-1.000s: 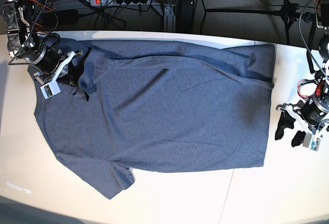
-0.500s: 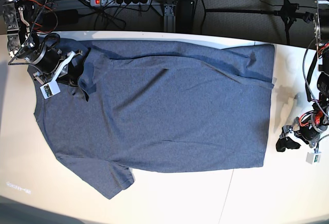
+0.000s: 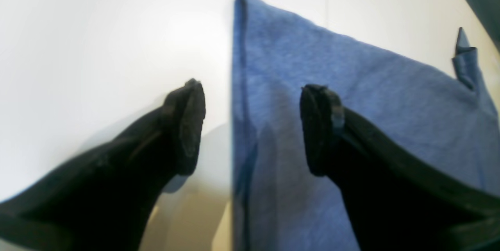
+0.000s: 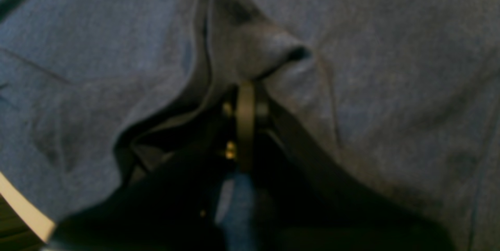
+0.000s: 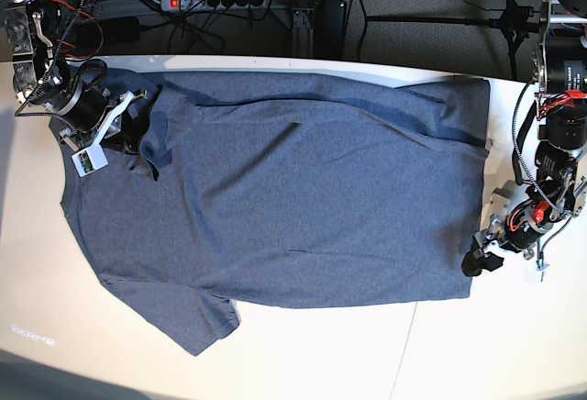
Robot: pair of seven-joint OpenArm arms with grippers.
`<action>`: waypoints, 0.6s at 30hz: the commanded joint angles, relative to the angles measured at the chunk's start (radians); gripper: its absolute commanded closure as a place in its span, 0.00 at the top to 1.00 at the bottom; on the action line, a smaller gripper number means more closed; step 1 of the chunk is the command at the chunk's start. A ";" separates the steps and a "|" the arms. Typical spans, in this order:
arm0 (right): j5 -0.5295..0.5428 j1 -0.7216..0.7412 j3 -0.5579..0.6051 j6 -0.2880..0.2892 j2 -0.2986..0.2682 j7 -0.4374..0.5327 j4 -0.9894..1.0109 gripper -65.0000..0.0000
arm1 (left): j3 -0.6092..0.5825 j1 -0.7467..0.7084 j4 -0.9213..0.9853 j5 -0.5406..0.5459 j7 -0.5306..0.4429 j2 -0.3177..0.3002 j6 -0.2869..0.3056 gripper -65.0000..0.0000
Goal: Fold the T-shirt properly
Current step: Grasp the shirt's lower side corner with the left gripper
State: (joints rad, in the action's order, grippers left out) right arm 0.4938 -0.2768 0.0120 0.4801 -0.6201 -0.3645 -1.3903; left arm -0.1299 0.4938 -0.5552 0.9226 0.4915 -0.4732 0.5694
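Jaws of the left gripper (image 3: 252, 129) stand wide apart, one on each side of the T-shirt (image 5: 293, 189) hem edge, holding nothing. Jaws of the right gripper (image 4: 246, 98) are pinched tight on a bunch of shirt cloth by the shoulder. If the left jaws close too high, the thin hem may slip out from between them. On the white table (image 5: 312, 354), the shirt lies flat, long way from hem to neck between both grippers.

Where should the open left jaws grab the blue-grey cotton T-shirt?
Grip the blue-grey cotton T-shirt at its bottom hem, near the corner by the left gripper. Come in from the bare white table side: the hem lies flat and straight between the open jaws, so one jaw would probably have to slip beneath it.
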 commanded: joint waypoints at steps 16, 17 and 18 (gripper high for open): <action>-0.060 -0.015 0.002 0.003 -0.017 -0.103 0.010 0.00 | -0.002 0.014 0.001 -0.080 -0.014 0.100 0.022 0.65; -0.059 -0.015 0.002 0.003 -0.017 -0.103 0.010 0.00 | -0.002 0.016 0.001 -0.082 -0.014 0.103 0.022 0.65; -0.059 -0.015 0.002 0.003 -0.017 -0.103 0.010 0.00 | -0.002 0.019 0.001 -0.087 -0.017 0.106 0.022 0.65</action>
State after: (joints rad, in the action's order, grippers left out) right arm 0.4938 -0.2771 0.0120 0.4797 -0.6201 -0.3645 -1.3903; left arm -0.1295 0.5018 -0.5552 0.8680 0.4213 -0.3649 0.5823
